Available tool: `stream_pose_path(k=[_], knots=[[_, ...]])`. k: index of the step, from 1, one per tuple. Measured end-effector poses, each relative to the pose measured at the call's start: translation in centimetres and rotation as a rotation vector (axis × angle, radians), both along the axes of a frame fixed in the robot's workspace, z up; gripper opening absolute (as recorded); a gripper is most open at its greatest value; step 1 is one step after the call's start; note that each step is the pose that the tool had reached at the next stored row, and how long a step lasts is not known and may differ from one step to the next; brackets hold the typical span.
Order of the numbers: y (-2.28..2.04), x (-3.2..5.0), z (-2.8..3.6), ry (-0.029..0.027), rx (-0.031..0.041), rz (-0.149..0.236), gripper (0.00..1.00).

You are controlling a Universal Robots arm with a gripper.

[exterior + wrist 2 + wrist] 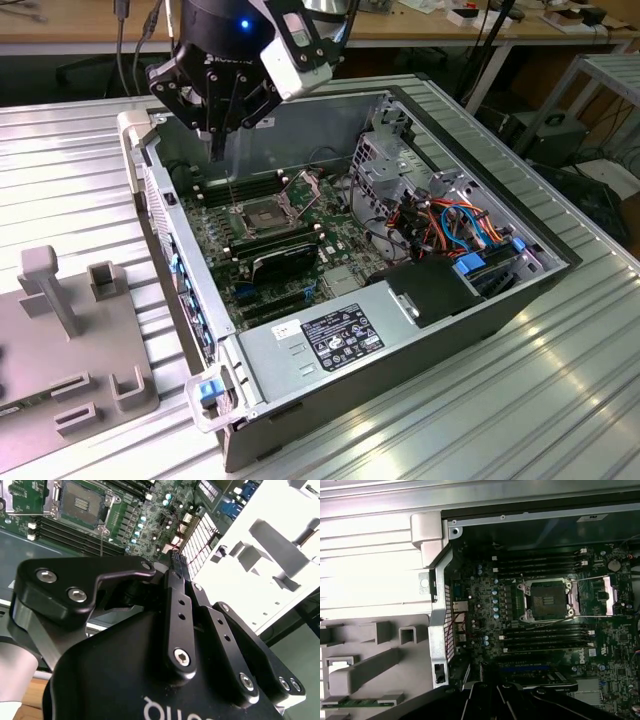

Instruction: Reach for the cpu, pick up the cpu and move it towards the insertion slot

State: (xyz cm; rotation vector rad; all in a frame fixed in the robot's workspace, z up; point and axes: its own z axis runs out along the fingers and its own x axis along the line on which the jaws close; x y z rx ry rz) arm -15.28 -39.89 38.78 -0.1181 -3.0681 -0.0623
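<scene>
1 gripper (214, 152), 1 socket (258, 215), 1 PC case (300, 125). Hangs pinched shut over case's edge, above and to exterior view's left of open socket. No cpu's held betw. tips.

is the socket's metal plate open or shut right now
Open: the hinged plate is swung clear of the insertion slot, whose dark centre lies exposed in the first wrist view.

Ribbed, matt silver metal worktop (560, 400); grey sheet-metal case (300, 130); green board (215, 238), semi-gloss; slot (262, 217) with shiny metal frame; matt black gripper (214, 150).
</scene>
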Motion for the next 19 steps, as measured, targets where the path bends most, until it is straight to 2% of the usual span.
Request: stream_pose_path(k=[1,7,9,12,19], knots=[[0.0,-0.31,-0.01,-0.0028,0.0,0.0,0.11],[0.0,-1.79,-0.01,-0.0312,0.0,0.0,0.11],[0.0,-2.38,-0.01,-0.038,0.0,0.0,0.11],[0.0,-3.17,-0.01,-0.0408,0.0001,0.0,0.11],[0.0,-4.38,-0.02,-0.0408,0.0002,0.0,0.11]])
